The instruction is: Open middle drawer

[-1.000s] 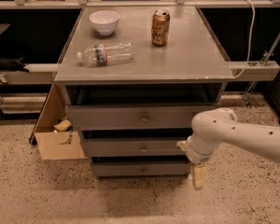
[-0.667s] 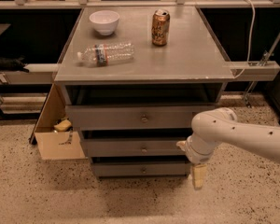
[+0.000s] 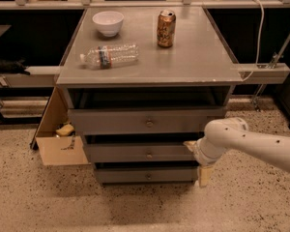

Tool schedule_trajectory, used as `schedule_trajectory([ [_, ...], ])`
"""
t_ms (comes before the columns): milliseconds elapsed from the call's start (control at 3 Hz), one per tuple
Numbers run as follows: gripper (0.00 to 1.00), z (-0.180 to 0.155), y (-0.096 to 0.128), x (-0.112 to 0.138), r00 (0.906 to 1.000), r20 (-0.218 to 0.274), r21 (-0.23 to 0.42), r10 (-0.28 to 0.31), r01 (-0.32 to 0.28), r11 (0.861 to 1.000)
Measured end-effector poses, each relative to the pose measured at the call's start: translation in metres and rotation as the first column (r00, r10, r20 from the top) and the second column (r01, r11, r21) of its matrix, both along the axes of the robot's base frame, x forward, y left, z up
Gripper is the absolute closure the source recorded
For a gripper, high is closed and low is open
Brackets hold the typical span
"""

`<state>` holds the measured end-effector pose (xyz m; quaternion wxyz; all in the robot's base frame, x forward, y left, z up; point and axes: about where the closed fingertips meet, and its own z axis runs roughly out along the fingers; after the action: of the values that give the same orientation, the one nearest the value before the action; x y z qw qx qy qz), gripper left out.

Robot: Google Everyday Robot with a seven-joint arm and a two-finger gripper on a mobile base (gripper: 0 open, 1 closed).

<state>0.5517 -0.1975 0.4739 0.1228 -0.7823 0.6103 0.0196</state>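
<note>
The fingers (image 3: 205,176) of the robot's cream gripper (image 3: 197,161) look spread apart with nothing between them, at 3 o'clock of the middle grey flat-fronted drawer (image 3: 121,153), beside its right end and well off its small round knob (image 3: 149,154). All three drawers sit shut, their contents hidden.

Closing here would likely catch only the drawer's edge. A jerky pull might roll the clear plastic bottle (image 3: 108,56) lying on the grey desk (image 3: 193,64) or tip the brown drink can (image 3: 166,29).

The white bowl (image 3: 108,22) looks empty. The cardboard box (image 3: 58,146) at 9 o'clock holds something yellowish.
</note>
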Motion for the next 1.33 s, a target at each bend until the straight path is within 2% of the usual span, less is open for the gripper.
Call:
schedule_trajectory([
  [333, 0.0, -0.021, 0.004, 0.027, 0.9988, 0.048, 0.032, 0.011, -0.012, 0.999],
  [667, 0.0, -0.041, 0.01, 0.049, 0.9975, 0.071, 0.054, -0.001, -0.002, 0.999],
  [1000, 0.0, -0.06, 0.015, 0.065, 0.9957, 0.076, 0.087, -0.053, 0.046, 0.995],
  [1333, 0.0, -0.076, 0.022, 0.082, 0.9942, 0.072, 0.115, -0.08, 0.071, 0.991],
])
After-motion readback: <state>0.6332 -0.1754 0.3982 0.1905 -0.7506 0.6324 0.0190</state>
